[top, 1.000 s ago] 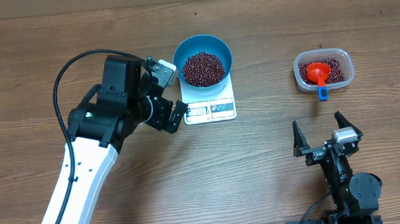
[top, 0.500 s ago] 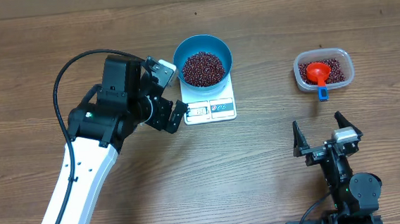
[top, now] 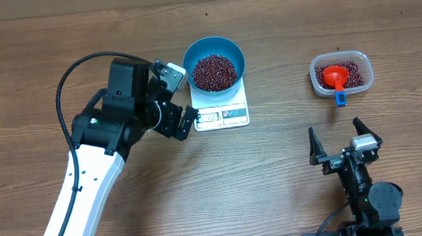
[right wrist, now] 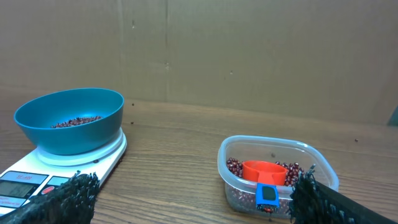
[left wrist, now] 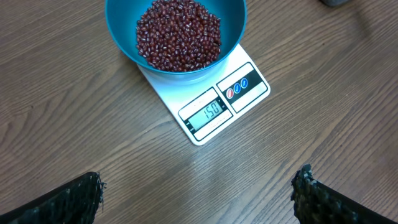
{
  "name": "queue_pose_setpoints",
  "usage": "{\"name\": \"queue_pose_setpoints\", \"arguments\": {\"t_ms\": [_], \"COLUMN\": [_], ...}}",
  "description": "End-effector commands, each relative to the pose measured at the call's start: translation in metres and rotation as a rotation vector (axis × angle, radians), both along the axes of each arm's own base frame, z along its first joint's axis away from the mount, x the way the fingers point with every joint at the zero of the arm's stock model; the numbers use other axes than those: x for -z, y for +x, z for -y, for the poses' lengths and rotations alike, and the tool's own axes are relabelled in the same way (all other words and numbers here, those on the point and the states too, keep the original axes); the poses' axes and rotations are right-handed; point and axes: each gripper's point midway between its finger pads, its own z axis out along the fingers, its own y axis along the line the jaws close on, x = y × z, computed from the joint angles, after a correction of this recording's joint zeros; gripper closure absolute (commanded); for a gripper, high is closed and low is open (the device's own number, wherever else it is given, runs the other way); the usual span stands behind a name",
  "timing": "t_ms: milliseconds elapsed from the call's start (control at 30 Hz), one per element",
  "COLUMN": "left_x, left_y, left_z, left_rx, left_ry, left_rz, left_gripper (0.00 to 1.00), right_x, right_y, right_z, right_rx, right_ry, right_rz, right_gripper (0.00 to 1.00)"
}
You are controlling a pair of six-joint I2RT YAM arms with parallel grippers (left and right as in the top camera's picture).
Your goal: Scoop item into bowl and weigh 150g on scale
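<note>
The blue bowl (top: 189, 57) stands on the white scale (top: 223, 116) at the table's middle back, holding a heap of dark red beans (top: 214, 71). In the left wrist view the bowl (left wrist: 121, 25) and beans (left wrist: 179, 34) are at the top, and the scale (left wrist: 249, 93) shows 150 in its display. My left gripper (top: 183, 95) hangs open just left of the scale, nothing between its fingers (left wrist: 199, 183). My right gripper (top: 337, 133) is open near the front right, facing the clear tub and red scoop, empty (right wrist: 194, 183).
A clear plastic tub (top: 316, 70) at the back right holds more beans and a red scoop (top: 335, 76) with a blue handle end. From the right wrist the tub (right wrist: 236, 186) and scoop (right wrist: 264, 174) sit close ahead. A cardboard wall stands behind the table.
</note>
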Motion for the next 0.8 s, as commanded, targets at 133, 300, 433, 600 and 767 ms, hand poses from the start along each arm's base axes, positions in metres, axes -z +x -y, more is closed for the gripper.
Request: {"name": "queue_pose_setpoints", "arguments": {"t_ms": [133, 300, 433, 600, 767], "left_x": [-0.002, -0.014, -0.031, -0.035, -0.030], "left_y": [0.001, 0.001, 0.003, -0.011, -0.034], "left_z": [0.000, -0.010, -0.027, -0.049, -0.076], "left_rx": [-0.007, -0.041, -0.099, -0.148, -0.222], "left_ry": [-0.006, 0.017, -0.020, -0.095, -0.118], "left_rz": [0.004, 0.078, 0.279, 0.476, 0.679], "left_gripper": [0.01, 0.01, 0.00, 0.00, 0.01], "right_x": [0.002, 0.002, 0.002, 0.002, 0.002], "right_y": [0.000, 0.000, 0.000, 0.000, 0.000], "right_z": [0.000, 0.000, 0.000, 0.000, 0.000], "right_rx": [0.003, 0.003, 0.003, 0.003, 0.003], "right_ry": [-0.001, -0.001, -0.001, -0.001, -0.001], "right_rz": [0.004, 0.004, 0.004, 0.004, 0.004], "right_gripper": [0.00, 0.00, 0.00, 0.00, 0.00]}}
